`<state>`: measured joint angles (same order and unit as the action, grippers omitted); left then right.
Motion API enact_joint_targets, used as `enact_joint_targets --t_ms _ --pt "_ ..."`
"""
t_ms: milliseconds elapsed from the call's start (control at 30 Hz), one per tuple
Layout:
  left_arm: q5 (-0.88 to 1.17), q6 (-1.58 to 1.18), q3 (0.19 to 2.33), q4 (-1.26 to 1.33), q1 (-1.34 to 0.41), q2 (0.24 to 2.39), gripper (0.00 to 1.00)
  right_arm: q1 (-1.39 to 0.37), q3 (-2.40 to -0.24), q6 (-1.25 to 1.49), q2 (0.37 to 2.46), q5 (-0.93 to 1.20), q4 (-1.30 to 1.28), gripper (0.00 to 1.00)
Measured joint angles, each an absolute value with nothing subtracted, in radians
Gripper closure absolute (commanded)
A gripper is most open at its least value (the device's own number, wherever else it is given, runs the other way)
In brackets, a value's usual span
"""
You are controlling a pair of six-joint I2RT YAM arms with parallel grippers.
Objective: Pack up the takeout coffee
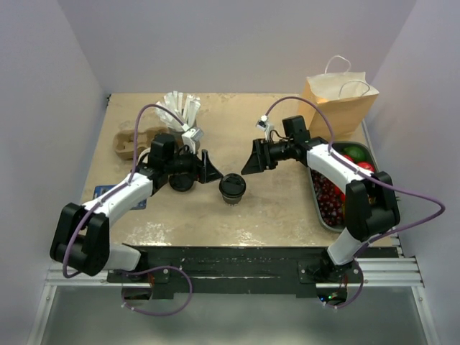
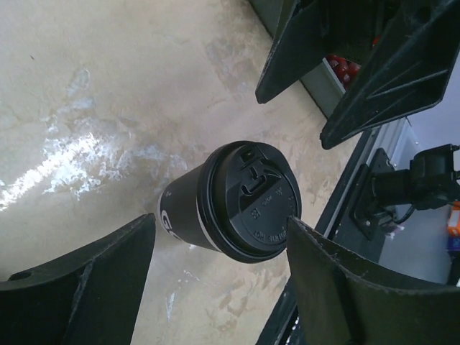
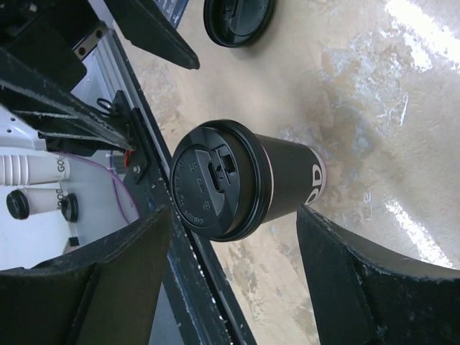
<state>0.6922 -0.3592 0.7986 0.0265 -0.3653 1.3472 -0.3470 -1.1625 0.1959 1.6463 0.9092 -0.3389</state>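
The takeout coffee is a dark paper cup with white print and a black lid, standing upright mid-table. It shows in the left wrist view and the right wrist view. My left gripper is open just left of it and aimed at it, fingers apart from the cup. My right gripper is open just up and right of it, fingers spread and empty. Each gripper faces the other across the cup.
A brown paper bag stands at the back right. A metal tray of red and green fruit lies along the right edge. A cardboard cup carrier and white packets sit back left. A loose black lid lies near the left gripper.
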Motion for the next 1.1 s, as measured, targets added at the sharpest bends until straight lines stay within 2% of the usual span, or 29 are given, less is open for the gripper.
enact_joint_targets --t_ms 367,1100 --pt "0.849 -0.461 0.754 0.187 -0.354 1.452 0.26 -0.387 -1.121 0.221 1.655 0.916 -0.31 0.29" --pt "1.011 -0.364 0.72 0.258 -0.353 1.592 0.31 -0.406 -1.095 0.224 1.764 0.984 -0.285 0.37"
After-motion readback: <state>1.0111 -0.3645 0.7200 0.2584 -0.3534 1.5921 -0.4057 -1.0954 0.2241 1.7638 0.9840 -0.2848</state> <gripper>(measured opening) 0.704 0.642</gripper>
